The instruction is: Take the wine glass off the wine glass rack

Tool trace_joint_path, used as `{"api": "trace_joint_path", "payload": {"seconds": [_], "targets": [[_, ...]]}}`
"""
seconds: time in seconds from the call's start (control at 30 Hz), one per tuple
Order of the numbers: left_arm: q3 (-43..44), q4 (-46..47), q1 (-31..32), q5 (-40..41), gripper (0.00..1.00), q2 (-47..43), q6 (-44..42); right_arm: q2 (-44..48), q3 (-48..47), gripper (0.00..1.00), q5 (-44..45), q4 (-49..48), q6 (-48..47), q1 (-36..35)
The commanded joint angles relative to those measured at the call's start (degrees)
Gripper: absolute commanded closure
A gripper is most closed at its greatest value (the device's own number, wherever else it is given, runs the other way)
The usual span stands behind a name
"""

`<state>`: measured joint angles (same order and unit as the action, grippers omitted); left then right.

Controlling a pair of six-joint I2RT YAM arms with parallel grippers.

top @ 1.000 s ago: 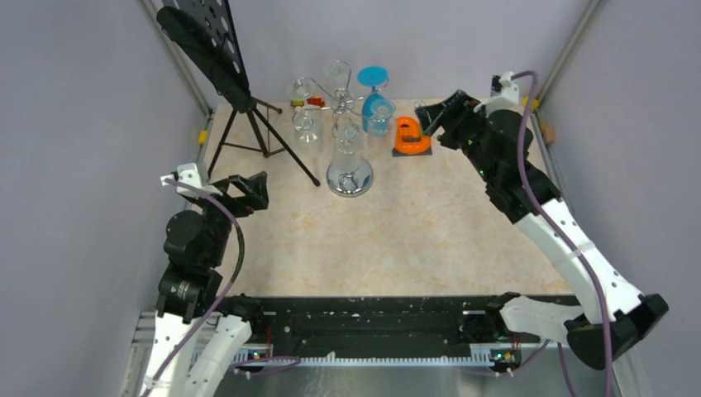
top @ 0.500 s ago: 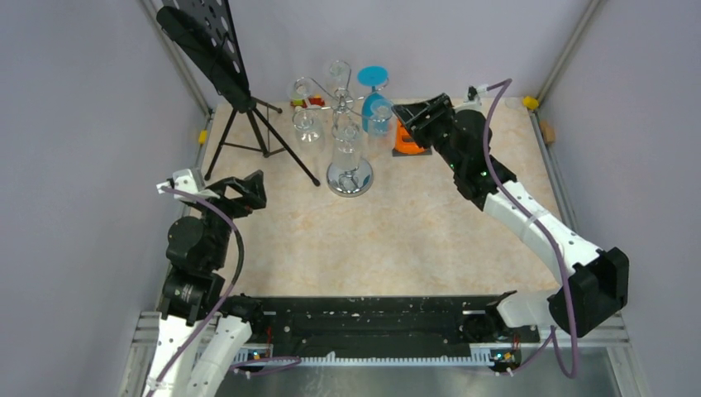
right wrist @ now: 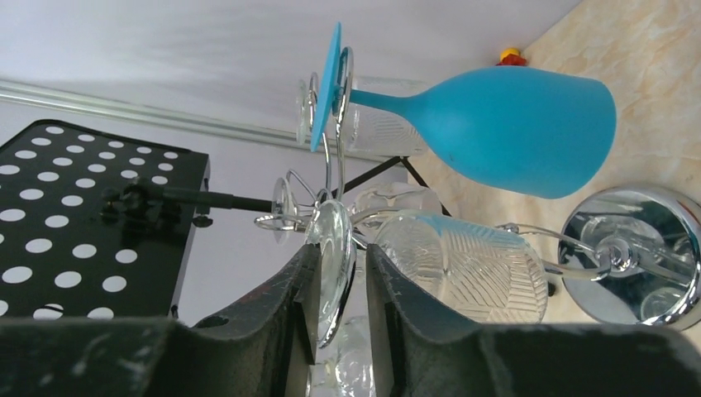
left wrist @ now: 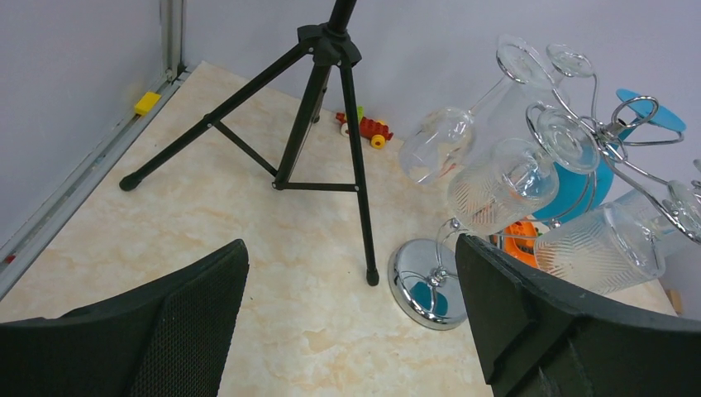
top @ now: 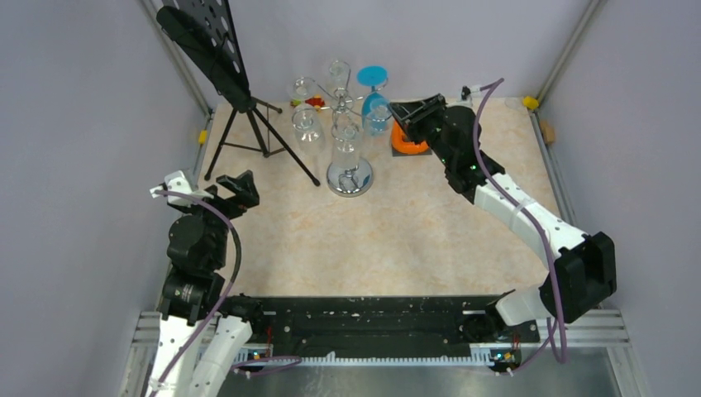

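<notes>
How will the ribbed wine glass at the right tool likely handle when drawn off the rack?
Probably slippery: the ribbed wine glass is clear glass, and the right tool flanks only its thin foot. Likely fragile, hanging close to the blue wine glass, so it could clink. The wine glass rack might wobble on its single round base.

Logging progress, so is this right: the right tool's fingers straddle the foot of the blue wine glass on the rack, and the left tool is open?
Not the blue one. The right wrist view shows the right tool straddling the foot of a clear ribbed wine glass on the rack; the blue wine glass hangs apart from it. The left tool is open.
</notes>
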<state>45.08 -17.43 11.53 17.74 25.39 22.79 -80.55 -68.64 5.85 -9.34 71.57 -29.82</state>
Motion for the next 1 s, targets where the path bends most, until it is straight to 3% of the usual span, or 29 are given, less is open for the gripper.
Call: {"api": "trace_joint_path", "payload": {"seconds": [0.0, 0.2, 0.57, 0.97], "targets": [[1.47, 0.35, -0.6, 0.14, 0.01, 0.47, 0.66, -0.88, -4.32, 0.75, -0.26, -1.36, -0.52, 0.2], [1.53, -0.12, -1.49, -0.03, 0.01, 0.67, 1.19, -3.37, -6.66, 0.78, -0.08, 0.54, -1.73, 0.18], [1.47, -0.49, -1.69, 0.49, 0.01, 0.8, 0.82, -3.09, -9.05, 1.0, 1.27, 3.96, -5.32, 0.2], [1.46, -0.83, -1.69, 1.78, 0.01, 0.98, 0.94, -0.14, -7.71, 1.0, 1.01, -0.9, -2.27, 0.2]]}}
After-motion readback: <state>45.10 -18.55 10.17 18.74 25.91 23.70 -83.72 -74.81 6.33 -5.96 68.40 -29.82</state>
